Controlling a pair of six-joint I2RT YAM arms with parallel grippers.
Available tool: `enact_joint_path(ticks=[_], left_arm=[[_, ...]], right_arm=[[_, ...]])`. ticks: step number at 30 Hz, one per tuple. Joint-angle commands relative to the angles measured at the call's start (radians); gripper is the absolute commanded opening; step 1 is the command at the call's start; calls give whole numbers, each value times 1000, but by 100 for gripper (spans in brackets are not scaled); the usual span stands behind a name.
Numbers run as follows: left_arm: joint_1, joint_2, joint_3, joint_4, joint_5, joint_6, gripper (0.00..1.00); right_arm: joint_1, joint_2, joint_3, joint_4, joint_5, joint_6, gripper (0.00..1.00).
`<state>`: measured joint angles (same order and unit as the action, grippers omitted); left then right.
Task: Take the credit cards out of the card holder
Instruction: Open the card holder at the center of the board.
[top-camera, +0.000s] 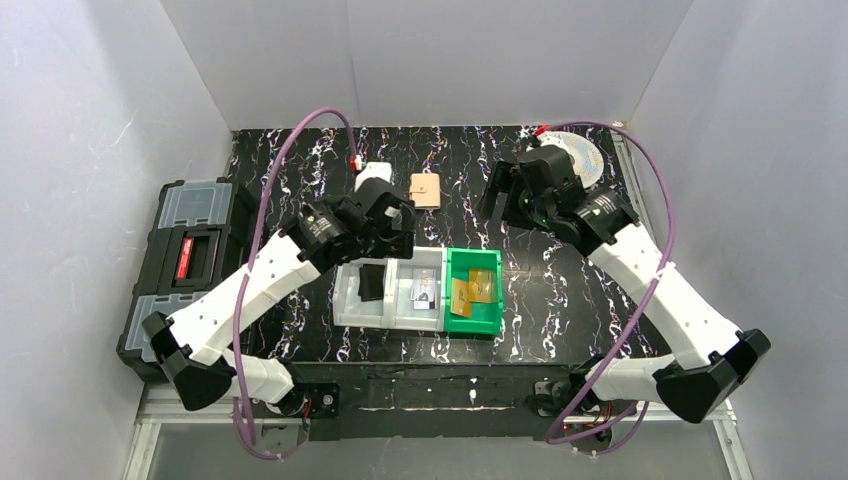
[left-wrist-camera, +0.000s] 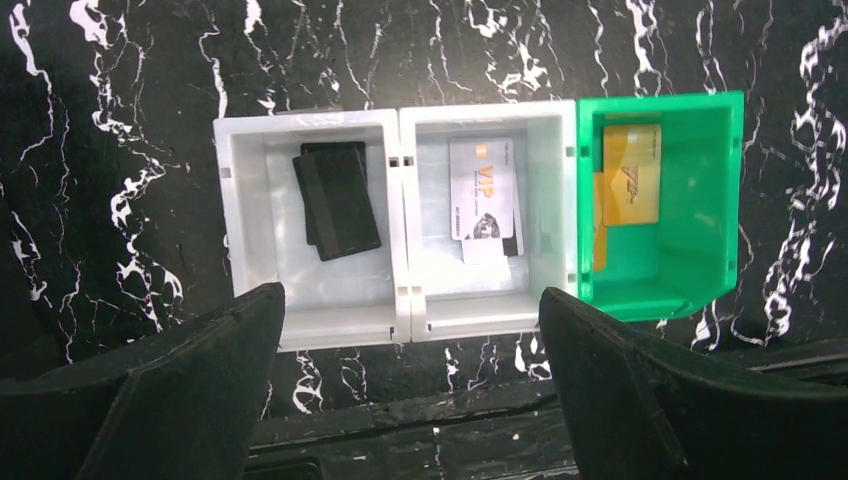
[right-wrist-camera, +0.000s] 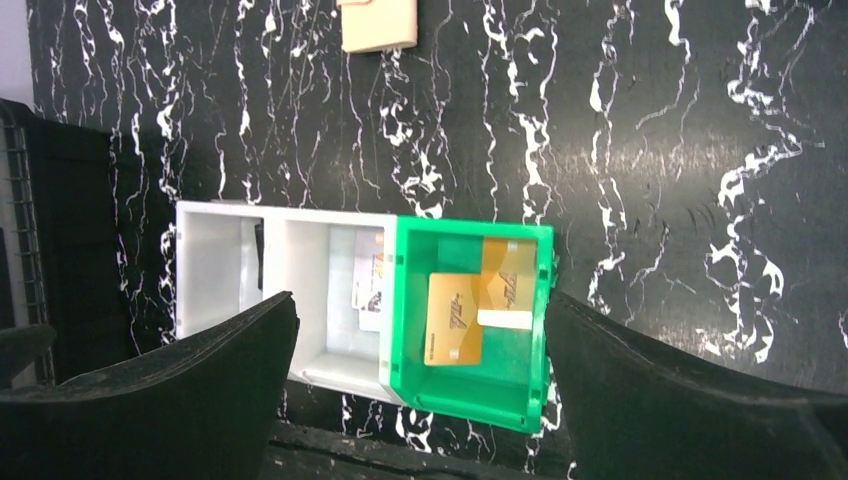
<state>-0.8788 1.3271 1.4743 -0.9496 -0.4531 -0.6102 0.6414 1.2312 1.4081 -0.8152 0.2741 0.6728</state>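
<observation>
Tabletop (top-camera: 560, 290): card holder (top-camera: 427, 190) toward far edge, apart from green bin (top-camera: 472, 326).

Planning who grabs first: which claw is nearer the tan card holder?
Left. The left claw hovers just beside the card holder, on its near-left; the right claw sits farther off, on its right side.

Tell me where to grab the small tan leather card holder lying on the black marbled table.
Likely straight down from above, pinching across two opposite edges: the tan leather card holder lies flat on the black marbled table, with bare tabletop on every side, leaving nothing raised to grasp sideways.
</observation>
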Motion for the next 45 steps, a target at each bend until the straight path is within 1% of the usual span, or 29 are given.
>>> enact_joint_path(ticks=[1,2,4,7,10,12,16,19,26,32,38,45], left_arm=[[125,-47,4,13,105,47,99],[151,-42,8,14,124,62,100],[181,-36,20,7,117,84,100],[221,-44,14,4,128,90,100],[263,-52,-3,0,185,75,100],[286,-50,-9,-6,215,69,100],[318,-44,1,-23,258,72,100],[340,-43,10,-33,271,82,100],[378,-42,22,-36,300,84,99],[393,-45,15,-36,322,84,99],[402,-57,0,-35,328,92,99],[411,-59,-12,-33,340,93,100]], right_arm=[[-14,67,110,17,6,-47,100],[-18,92,133,21,4,-58,100],[-30,157,196,30,3,-82,100],[-60,274,297,36,-51,-116,100],[-75,409,422,34,-91,-148,100],[-75,537,535,16,-104,-174,100],[-75,734,749,-18,-143,-192,89],[-76,841,825,13,-174,-190,86],[-87,1010,848,125,-252,-162,82],[-94,1132,855,145,-259,-126,79],[-115,1173,796,174,-264,-53,75],[-115,1238,821,149,-267,-17,68]])
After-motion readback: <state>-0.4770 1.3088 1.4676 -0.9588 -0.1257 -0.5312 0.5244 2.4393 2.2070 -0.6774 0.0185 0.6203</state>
